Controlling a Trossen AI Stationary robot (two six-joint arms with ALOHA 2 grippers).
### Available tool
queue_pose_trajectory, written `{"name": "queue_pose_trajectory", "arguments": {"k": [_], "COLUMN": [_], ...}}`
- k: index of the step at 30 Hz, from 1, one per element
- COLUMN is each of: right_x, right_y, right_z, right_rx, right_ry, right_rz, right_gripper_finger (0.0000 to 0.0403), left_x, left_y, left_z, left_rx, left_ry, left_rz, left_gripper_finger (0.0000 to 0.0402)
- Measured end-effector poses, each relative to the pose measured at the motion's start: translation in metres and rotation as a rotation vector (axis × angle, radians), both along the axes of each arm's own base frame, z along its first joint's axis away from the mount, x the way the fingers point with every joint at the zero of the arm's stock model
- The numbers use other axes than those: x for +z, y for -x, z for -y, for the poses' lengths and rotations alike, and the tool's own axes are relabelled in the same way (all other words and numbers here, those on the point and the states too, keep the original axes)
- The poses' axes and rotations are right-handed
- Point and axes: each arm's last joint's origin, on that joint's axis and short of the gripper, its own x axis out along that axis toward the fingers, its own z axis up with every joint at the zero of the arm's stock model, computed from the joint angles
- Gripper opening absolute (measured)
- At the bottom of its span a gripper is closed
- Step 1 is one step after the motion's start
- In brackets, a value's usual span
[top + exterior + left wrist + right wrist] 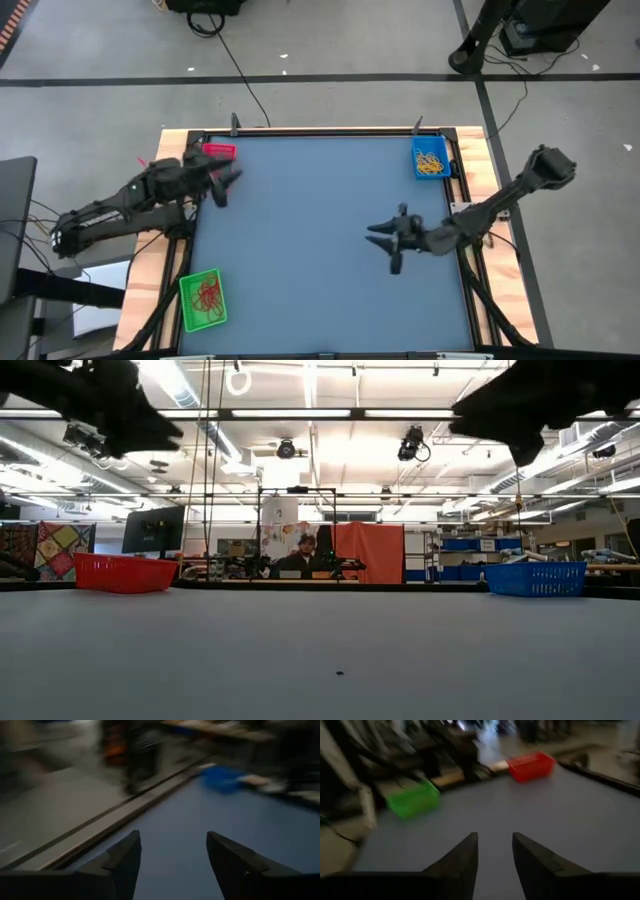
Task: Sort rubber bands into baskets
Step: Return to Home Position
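The red basket (219,152) stands at the table's far left, the blue basket (431,146) at the far right, and the green basket (203,318) at the near left. Yellow rubber bands (432,163) lie in the blue basket and red rubber bands (207,292) in the green one. My left gripper (224,186) is open and empty, raised just near-side of the red basket. My right gripper (385,245) is open and empty over the table's right half. The right wrist view shows the red basket (531,766) and the green basket (413,799) beyond my open right gripper (495,835).
The blue table top (310,220) has a wooden frame with black rails around it. The left wrist view shows my open left gripper (172,836) over bare table, the blue basket (222,777) far off. A person (303,555) sits behind the table.
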Motion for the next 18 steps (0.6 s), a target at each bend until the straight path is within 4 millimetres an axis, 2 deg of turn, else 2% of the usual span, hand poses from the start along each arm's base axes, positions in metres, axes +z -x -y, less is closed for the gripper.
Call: {"name": "queue_pose_trajectory", "arguments": {"k": [5, 11, 15, 18], "right_x": [0.000, 0.010, 0.017, 0.013], "right_y": [0.032, 0.057, 0.067, 0.069], "right_z": [0.019, 0.044, 0.051, 0.053], "right_rx": [0.093, 0.177, 0.289, 0.315], "right_ry": [-0.033, -0.013, -0.014, -0.019], "right_rz": [0.198, 0.314, 0.377, 0.377], "right_gripper_finger": [0.0101, 0.0015, 0.0010, 0.0006], "left_x": [-0.012, -0.020, -0.020, -0.029], "left_y": [-0.015, -0.021, -0.016, -0.013], "left_z": [0.015, 0.028, 0.037, 0.041], "left_rx": [-0.315, -0.453, -0.540, -0.563], "left_ry": [-0.025, -0.064, -0.071, -0.102], "left_rz": [0.153, 0.231, 0.295, 0.318], "left_gripper_finger": [0.0211, 0.0197, 0.0176, 0.0154]}}
